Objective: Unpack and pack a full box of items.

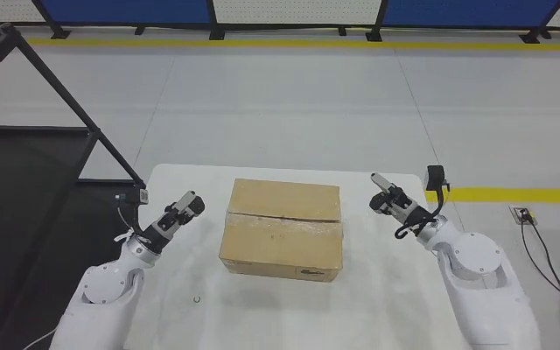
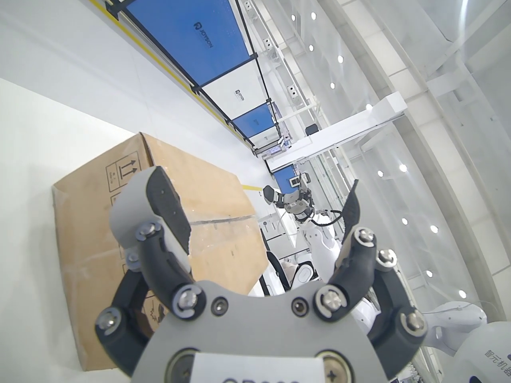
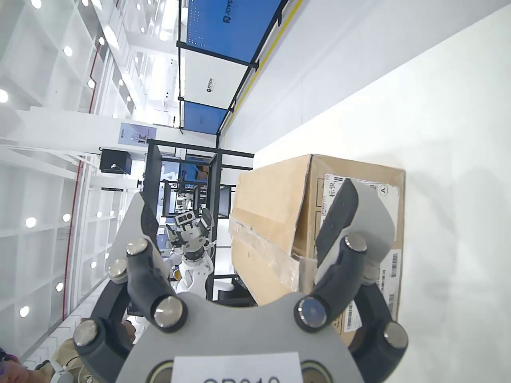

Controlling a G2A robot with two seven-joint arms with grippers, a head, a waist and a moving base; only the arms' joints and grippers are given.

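Firstly, white bench, under the box. Cardboard box, flaps closed, taped along the top seam, lying flat. Left tool, released, spread wide, beside the box's left end, not touching. Right tool, released likewise, beside the box's right end, not touching. Small dark ring, off the box's near left corner.

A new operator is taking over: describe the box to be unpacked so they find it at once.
Look at the white table in front of the robot. At its middle, between the left tool and the right tool, stands a brown cardboard box. It is the one large thing there, flaps shut, a taped seam running across its top.
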